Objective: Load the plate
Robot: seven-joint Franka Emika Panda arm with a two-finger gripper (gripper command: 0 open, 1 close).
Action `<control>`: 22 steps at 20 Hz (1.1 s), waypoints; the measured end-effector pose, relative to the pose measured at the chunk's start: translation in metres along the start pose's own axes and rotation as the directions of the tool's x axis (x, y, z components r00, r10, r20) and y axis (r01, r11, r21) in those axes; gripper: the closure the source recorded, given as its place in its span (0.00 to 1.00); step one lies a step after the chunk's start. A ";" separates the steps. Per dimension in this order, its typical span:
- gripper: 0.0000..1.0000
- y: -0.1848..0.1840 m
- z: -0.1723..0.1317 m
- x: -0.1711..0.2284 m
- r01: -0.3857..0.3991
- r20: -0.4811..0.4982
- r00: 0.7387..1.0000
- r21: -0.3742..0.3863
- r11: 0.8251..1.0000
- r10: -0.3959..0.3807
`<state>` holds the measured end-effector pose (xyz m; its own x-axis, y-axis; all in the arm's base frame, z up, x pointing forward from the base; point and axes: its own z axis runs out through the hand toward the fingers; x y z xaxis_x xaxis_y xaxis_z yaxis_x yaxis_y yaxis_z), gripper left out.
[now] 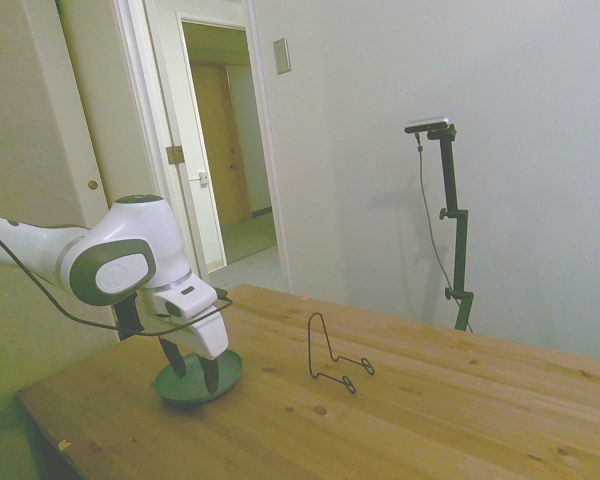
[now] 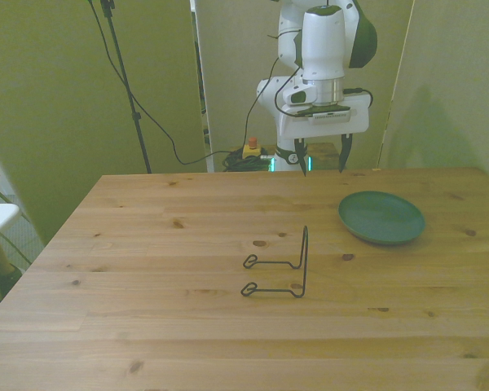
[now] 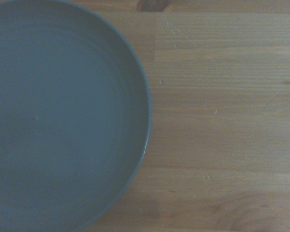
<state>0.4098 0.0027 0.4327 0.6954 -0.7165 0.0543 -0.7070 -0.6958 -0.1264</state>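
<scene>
The dark green plate (image 2: 381, 217) lies flat on the wooden table (image 2: 147, 244), toward the front view's right and near the far edge. My gripper (image 2: 322, 161) hangs open with its fingers pointing down and nothing between them. It is slightly behind the plate and offset toward the front view's left. In the side view the gripper (image 1: 190, 368) sits low over the plate (image 1: 192, 392), and the fingertips overlap its rim. In the wrist view the plate (image 3: 63, 116) fills about half the picture, with bare wood beside it.
A thin black wire stand (image 2: 289, 265) rests upright near the table's middle, to the front view's left of the plate; in the side view the wire stand (image 1: 330, 355) is right of the gripper. Cables and a red button (image 2: 250, 149) lie behind the far edge.
</scene>
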 end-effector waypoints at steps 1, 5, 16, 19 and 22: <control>0.00 0.000 0.000 0.000 0.000 -0.001 1.000 0.001 1.000 0.000; 0.00 -0.011 0.001 -0.001 0.016 -0.010 1.000 0.009 1.000 -0.016; 0.00 -0.121 0.030 -0.021 0.126 -0.020 0.992 0.010 0.992 -0.125; 0.00 -0.147 0.029 -0.043 0.159 -0.038 0.987 -0.003 0.987 -0.159; 0.00 -0.157 0.025 -0.062 0.173 -0.081 0.981 -0.064 0.983 -0.177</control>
<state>0.4810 0.1581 0.4245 0.7971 -0.5833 0.1559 -0.5831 -0.8107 -0.0518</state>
